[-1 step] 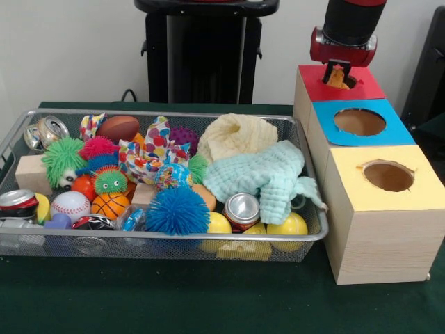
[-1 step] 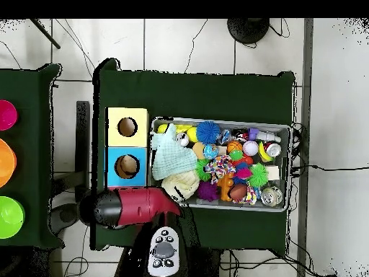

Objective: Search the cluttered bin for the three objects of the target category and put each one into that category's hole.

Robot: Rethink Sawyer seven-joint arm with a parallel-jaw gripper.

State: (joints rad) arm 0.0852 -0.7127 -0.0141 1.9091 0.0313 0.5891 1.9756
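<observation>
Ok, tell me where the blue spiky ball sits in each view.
Front view: the blue spiky ball lies at the bin's near edge, left of a can.
Overhead view: it is at the bin's top edge, right of the pale green cloth.
Shared landmark: the yellow-topped box beside the bin.

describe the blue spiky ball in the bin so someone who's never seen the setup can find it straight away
In the front view, start at the wire mesh bin on the green table and go to its near wall, around the middle. The blue spiky ball sits there, between an orange basketball and an upright drink can. It is the only all-blue ball covered in soft spikes, and bigger than the green and pink spiky ones.
</observation>
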